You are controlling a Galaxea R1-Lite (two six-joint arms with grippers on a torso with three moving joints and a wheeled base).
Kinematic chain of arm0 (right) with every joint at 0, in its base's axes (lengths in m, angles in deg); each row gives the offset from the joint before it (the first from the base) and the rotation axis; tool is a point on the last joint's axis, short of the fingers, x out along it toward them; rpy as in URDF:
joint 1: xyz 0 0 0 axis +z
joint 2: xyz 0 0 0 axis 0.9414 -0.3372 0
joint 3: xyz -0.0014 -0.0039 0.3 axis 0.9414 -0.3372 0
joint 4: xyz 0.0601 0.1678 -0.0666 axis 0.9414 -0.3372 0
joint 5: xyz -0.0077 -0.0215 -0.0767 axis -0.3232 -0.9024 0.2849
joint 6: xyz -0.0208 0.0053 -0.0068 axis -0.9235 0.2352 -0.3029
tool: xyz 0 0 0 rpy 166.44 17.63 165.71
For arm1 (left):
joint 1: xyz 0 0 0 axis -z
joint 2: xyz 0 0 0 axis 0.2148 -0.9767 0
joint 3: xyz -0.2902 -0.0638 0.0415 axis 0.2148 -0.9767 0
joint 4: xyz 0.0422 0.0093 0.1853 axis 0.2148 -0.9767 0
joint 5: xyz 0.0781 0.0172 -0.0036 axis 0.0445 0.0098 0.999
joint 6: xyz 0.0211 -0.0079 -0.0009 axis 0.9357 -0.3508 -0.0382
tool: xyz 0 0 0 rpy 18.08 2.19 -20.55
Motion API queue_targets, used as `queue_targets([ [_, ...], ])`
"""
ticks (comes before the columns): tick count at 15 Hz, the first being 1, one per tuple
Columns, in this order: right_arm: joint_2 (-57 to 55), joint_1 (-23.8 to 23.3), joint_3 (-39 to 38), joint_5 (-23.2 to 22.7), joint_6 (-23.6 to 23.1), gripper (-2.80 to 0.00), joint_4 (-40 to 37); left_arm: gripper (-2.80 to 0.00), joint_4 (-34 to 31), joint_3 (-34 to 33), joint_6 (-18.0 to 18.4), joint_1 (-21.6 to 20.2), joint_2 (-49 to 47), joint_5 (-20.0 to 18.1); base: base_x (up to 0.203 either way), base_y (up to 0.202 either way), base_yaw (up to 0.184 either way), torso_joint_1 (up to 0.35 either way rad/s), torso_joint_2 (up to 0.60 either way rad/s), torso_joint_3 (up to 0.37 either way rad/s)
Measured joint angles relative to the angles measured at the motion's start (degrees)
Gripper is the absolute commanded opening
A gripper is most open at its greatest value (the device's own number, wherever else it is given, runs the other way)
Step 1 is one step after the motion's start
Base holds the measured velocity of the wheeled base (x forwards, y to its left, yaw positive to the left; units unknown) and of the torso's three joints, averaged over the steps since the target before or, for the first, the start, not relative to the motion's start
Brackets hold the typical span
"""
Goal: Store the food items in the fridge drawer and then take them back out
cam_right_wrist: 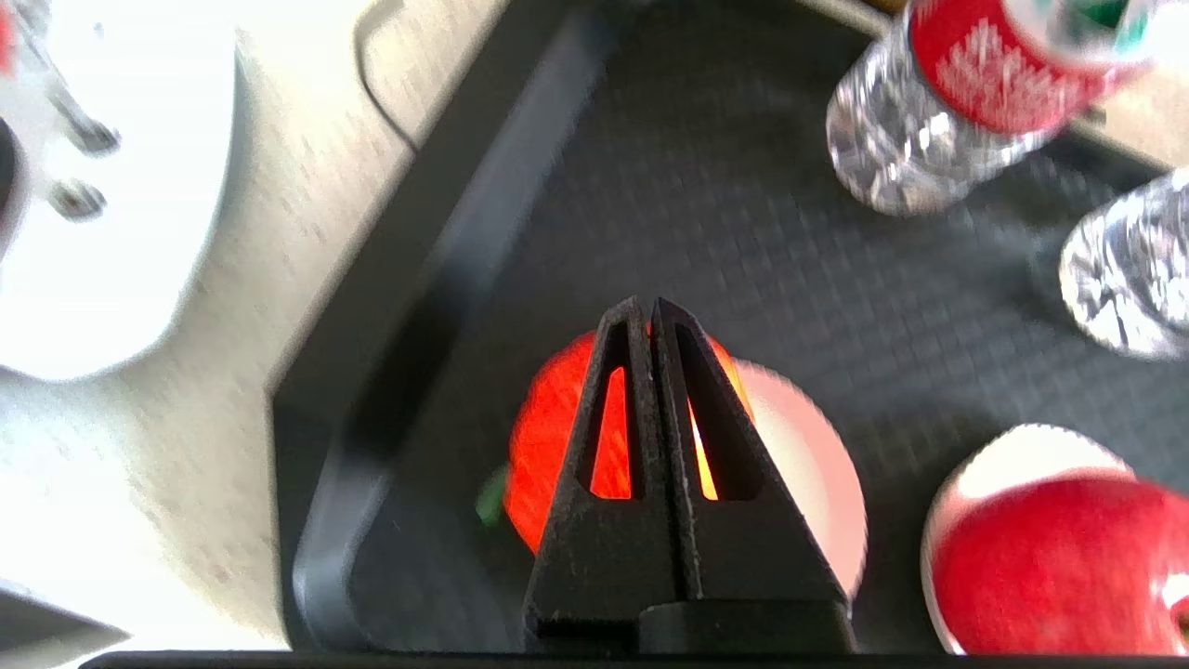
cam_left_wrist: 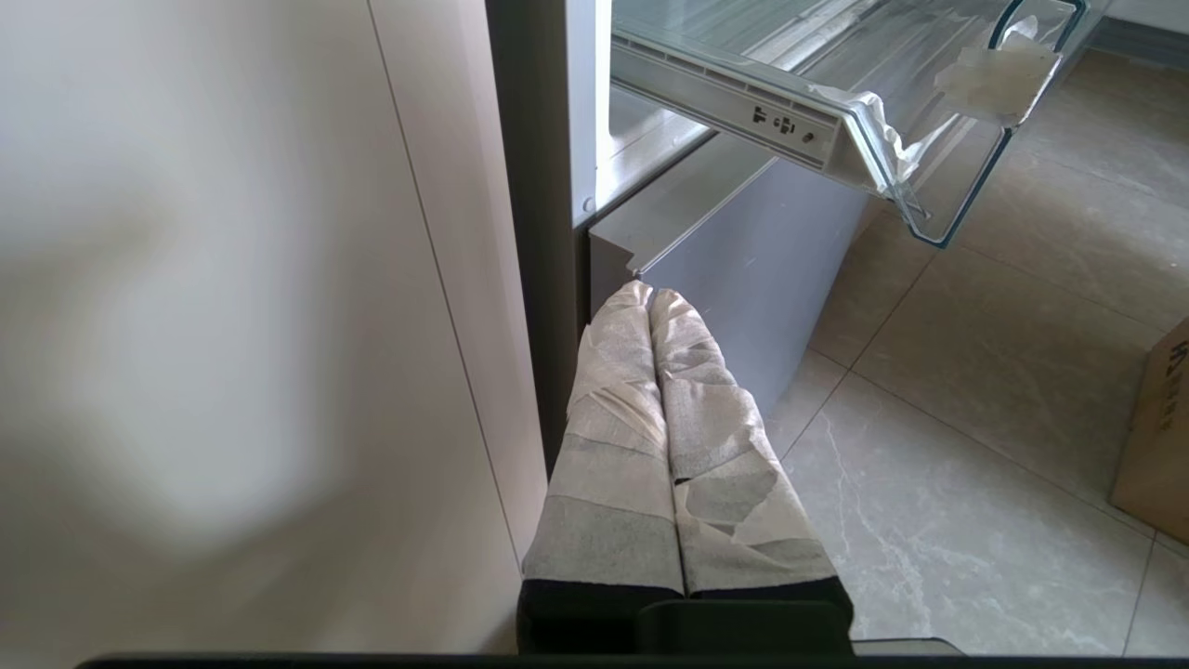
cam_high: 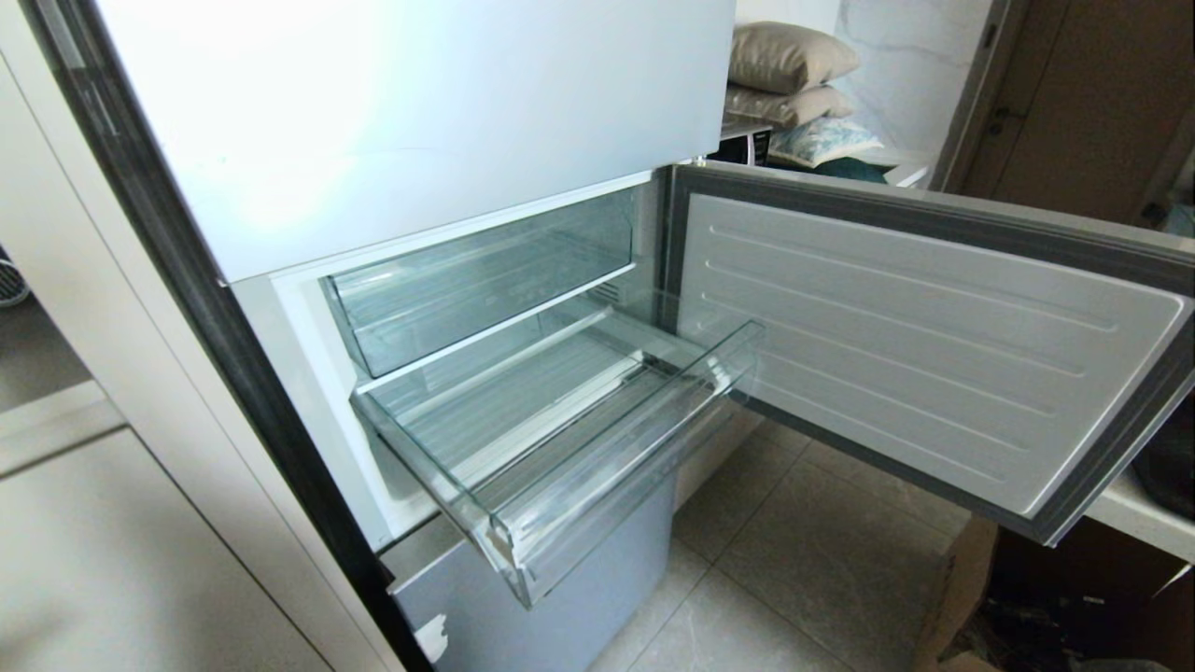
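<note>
Here, the clear fridge drawer [cam_high: 560, 439] stands pulled out, nothing inside. The right gripper [cam_right_wrist: 650, 311], fingers clenched together and holding nothing, points down above the orange food item [cam_right_wrist: 548, 446] on a black tray [cam_right_wrist: 706, 214]; a red one [cam_right_wrist: 1050, 567] sits nearby. The left gripper [cam_left_wrist: 648, 297], tape-wrapped and closed, hangs below the drawer.

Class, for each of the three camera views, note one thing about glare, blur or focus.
Head view: strong glare washes out the upper fridge door. Left wrist view: a soft bright patch lies on the cabinet panel; the rest is sharp. Right wrist view: motion blur smears the orange-red food, the red food and the bottles.
</note>
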Motion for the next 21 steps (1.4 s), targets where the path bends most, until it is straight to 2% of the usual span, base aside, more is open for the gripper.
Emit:
queue_targets([
  [9,1.5,0.0,-5.1,0.0,-0.6,-2.80,0.1,-2.80,0.0,0.0,0.0,0.0,0.0,0.0,0.000,0.000,0.000,0.000,0.00,0.000],
  [21,2.3,-5.0,-6.9,-0.4,-1.7,-2.80,0.4,-2.80,0.0,0.0,0.0,0.0,0.0,0.0,0.000,0.000,0.000,0.000,0.00,0.000],
])
